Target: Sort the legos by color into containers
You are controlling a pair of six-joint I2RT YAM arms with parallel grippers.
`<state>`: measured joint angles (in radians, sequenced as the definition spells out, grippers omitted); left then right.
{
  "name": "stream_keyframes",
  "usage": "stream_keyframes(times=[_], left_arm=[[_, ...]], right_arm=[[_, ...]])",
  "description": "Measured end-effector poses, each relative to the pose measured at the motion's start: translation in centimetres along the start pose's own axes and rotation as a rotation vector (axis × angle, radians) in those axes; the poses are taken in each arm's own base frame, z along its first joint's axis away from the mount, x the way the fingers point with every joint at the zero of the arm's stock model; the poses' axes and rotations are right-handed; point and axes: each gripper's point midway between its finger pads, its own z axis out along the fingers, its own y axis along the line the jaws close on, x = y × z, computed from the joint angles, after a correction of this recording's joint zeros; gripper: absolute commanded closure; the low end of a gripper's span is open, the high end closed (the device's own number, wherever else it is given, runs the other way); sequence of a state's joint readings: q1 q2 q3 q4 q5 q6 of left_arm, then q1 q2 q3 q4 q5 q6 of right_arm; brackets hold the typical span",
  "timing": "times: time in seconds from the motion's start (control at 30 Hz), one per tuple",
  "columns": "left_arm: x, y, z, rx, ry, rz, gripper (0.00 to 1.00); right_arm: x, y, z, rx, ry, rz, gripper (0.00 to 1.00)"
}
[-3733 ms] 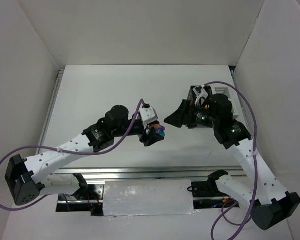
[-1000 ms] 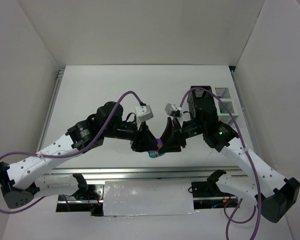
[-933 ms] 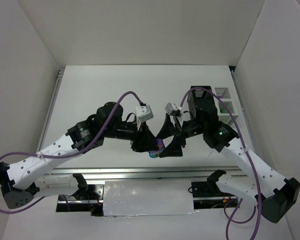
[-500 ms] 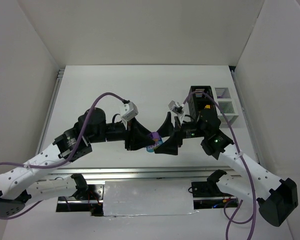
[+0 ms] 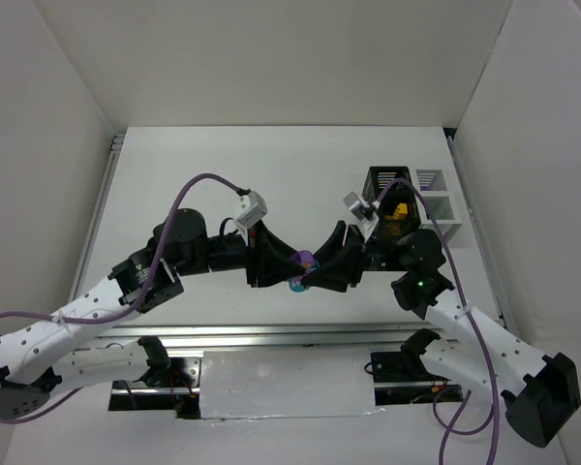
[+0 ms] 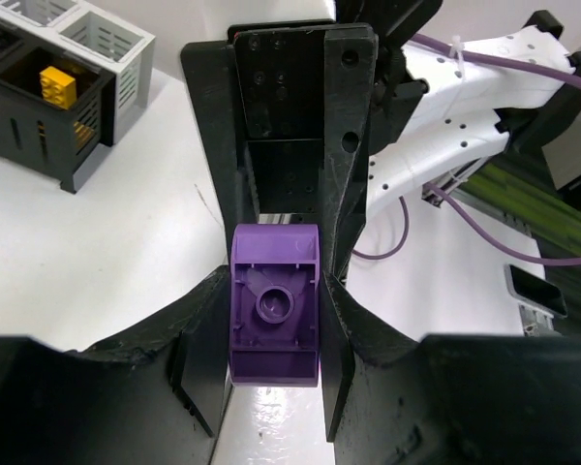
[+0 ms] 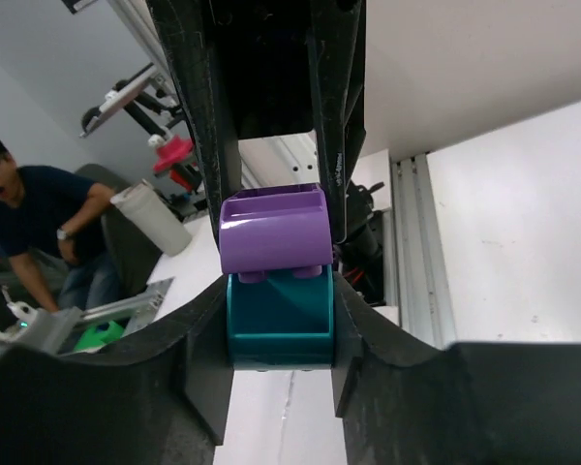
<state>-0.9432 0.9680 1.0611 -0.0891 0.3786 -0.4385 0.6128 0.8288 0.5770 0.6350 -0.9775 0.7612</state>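
Note:
A purple lego [image 6: 276,315] is pinched in my left gripper [image 6: 276,334], which is shut on it. A teal lego [image 7: 279,308] is stuck to the purple one [image 7: 274,231], and my right gripper [image 7: 279,325] is shut on the teal one. In the top view both grippers meet nose to nose over the table's near middle, left gripper [image 5: 287,265] and right gripper [image 5: 321,271], with the joined pair [image 5: 303,263] between them. The containers stand at the right: a black bin [image 5: 376,184] holding a yellow lego [image 5: 399,207], and two white bins [image 5: 430,178] [image 5: 440,207].
The white bins' insides are visible. A metal rail [image 5: 271,331] runs along the table's near edge. White walls enclose the table on three sides. In the left wrist view the black bin [image 6: 19,126] sits at upper left.
My right gripper opened wide, then shut on the teal lego. The left gripper shut on the purple lego and rose. The right arm leaned in toward the centre.

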Motion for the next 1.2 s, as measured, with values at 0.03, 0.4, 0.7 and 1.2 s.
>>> stream_keyframes(times=[0.03, 0.4, 0.7, 1.2], left_arm=[[-0.1, 0.0, 0.0, -0.003, -0.002, -0.004, 1.00], [-1.1, 2.3, -0.9, -0.124, -0.017, -0.028, 1.00], [-6.8, 4.2, -6.0, -0.373, -0.181, -0.004, 1.00], [4.8, 15.5, -14.9, -1.090, 0.091, -0.062, 1.00]], right_arm=[[-0.1, 0.0, 0.0, 0.001, -0.003, 0.002, 1.00], [2.2, -1.1, -0.3, -0.018, 0.093, -0.082, 1.00], [1.5, -11.4, -4.6, 0.482, 0.043, 0.021, 1.00], [-12.7, -24.6, -29.5, 1.974, -0.342, 0.119, 1.00]])
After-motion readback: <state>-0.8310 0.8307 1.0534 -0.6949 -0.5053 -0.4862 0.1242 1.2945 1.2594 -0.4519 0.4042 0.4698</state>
